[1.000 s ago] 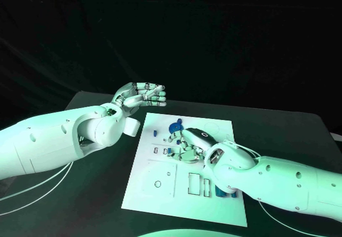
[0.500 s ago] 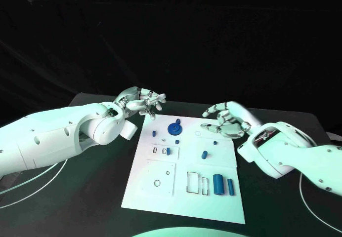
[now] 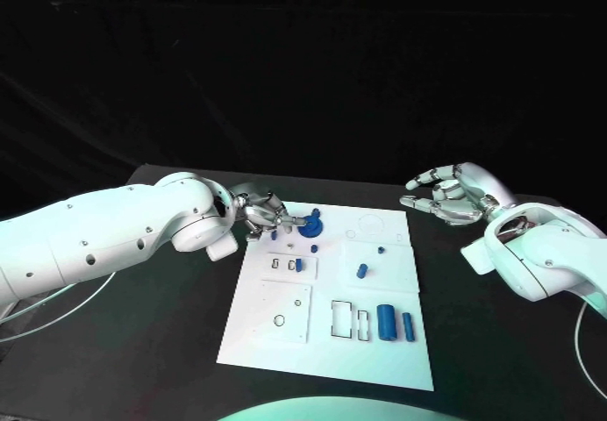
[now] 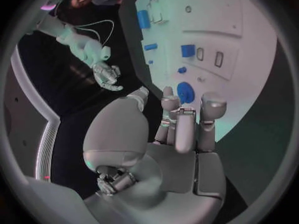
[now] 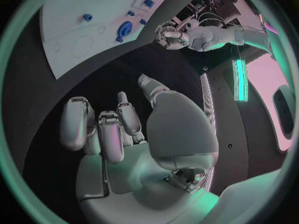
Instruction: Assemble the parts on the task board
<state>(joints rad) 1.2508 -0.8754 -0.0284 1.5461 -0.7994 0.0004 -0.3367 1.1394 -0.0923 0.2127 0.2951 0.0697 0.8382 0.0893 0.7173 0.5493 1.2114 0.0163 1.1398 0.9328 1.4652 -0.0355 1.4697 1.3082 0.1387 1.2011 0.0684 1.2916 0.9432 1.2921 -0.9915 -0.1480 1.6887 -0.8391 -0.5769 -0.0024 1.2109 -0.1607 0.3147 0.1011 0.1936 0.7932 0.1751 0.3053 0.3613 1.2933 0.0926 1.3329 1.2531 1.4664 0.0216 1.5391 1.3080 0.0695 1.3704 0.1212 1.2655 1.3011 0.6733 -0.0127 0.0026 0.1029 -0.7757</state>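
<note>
Black table (image 3: pixel 152 351), white task board (image 3: pixel 291 351) mid. Left hand (image 3: pixel 262 213) at board's far-left corner by blue disc (image 3: pixel 310 231), fingers curled, holding nothing; right hand (image 3: pixel 453 196) far right, spread, empty.

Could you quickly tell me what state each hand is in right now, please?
Left hand: mostly closed, fingers curled, holding nothing, at the task board's far left corner.
Right hand: open, fingers loosely curled, empty, raised beyond the board's right edge.

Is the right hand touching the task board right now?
Apart. In the head view the right hand hangs past the far right corner of the task board, dark table between them; the right wrist view shows the same gap.
</note>
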